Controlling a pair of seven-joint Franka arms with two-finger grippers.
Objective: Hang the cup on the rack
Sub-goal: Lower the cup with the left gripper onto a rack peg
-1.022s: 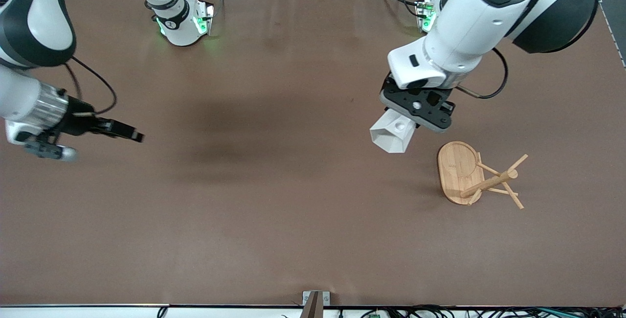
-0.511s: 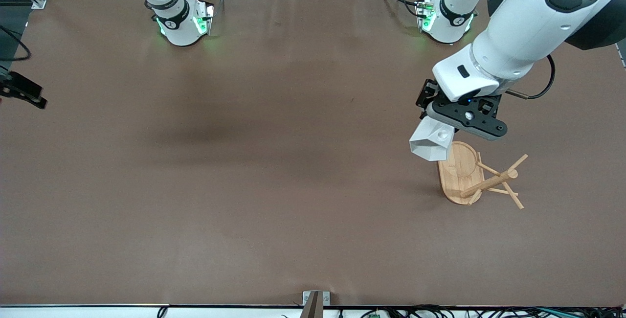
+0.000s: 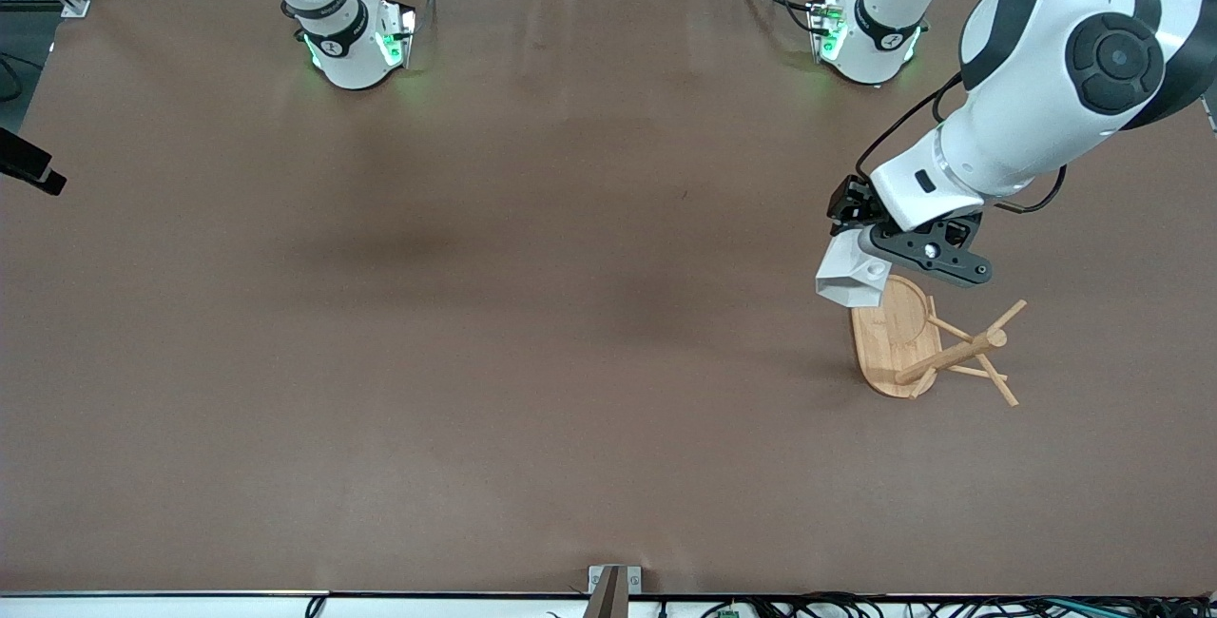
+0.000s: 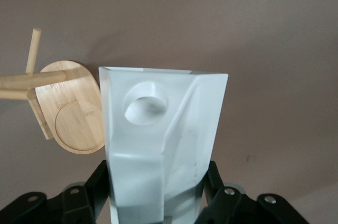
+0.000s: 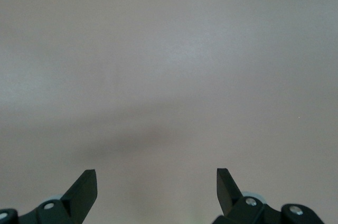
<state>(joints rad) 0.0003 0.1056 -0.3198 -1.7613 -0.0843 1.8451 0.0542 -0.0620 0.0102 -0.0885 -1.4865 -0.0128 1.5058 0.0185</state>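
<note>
My left gripper (image 3: 870, 252) is shut on the white faceted cup (image 3: 851, 280) and holds it in the air over the edge of the rack's oval base. In the left wrist view the cup (image 4: 161, 139) fills the middle, its handle hole facing the camera, clamped between the black fingers (image 4: 90, 192). The bamboo rack (image 3: 927, 344) stands toward the left arm's end of the table, with a central post and thin angled pegs; its base and a peg show in the left wrist view (image 4: 74, 108). My right gripper (image 5: 157, 184) is open and empty over bare table; only its tip (image 3: 28, 166) shows at the front view's edge.
The brown table (image 3: 532, 342) stretches wide between the two arms. The arm bases (image 3: 352, 38) stand along the table's edge farthest from the front camera. A metal bracket (image 3: 613, 585) sits at the edge nearest that camera.
My left gripper carried the cup toward the rack, now over the base's edge and a bit lower. My right arm withdrew almost out of the front view.
</note>
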